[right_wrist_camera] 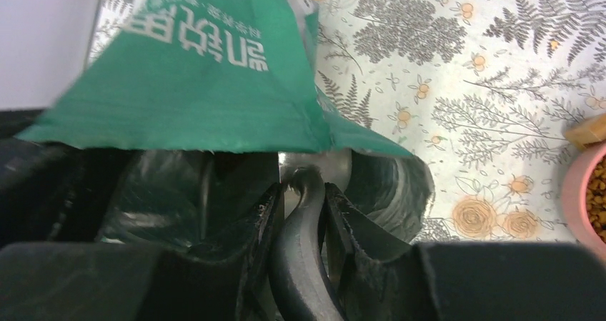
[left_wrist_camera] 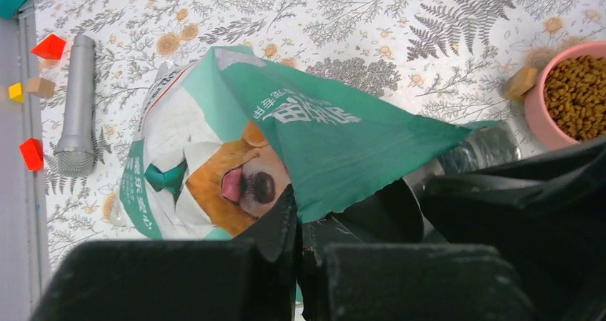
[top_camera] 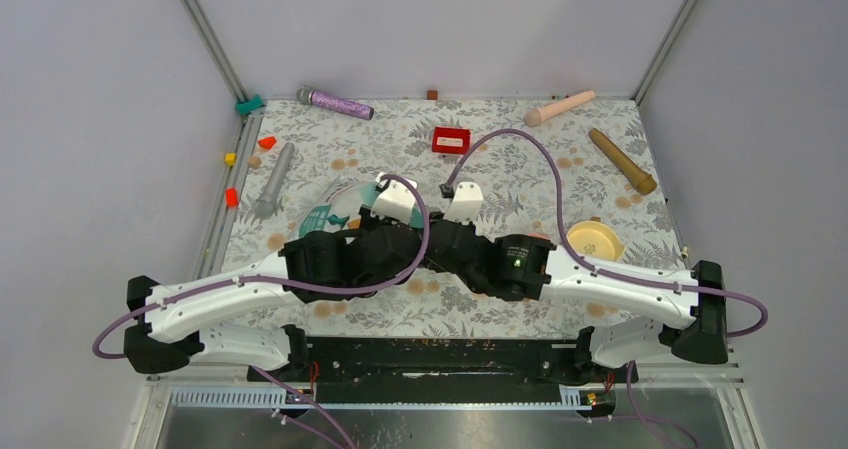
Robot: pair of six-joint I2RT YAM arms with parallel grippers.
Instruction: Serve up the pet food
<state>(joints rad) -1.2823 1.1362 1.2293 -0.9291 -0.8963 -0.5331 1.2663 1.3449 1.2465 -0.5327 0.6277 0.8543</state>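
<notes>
one foil bag [left_wrist_camera: 214, 149] in left gripper [left_wrist_camera: 299, 229]; curved scoop [right_wrist_camera: 304, 264] in right gripper [right_wrist_camera: 303, 210]

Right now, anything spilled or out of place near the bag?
No kibble shows outside the pink bowl. The bag lies on its side, flap pinched by the left claw; a tan block beside the bowl.

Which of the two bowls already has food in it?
The pink bowl, beside the bag: it is full of brown kibble. The yellow bowl looks empty.
</notes>
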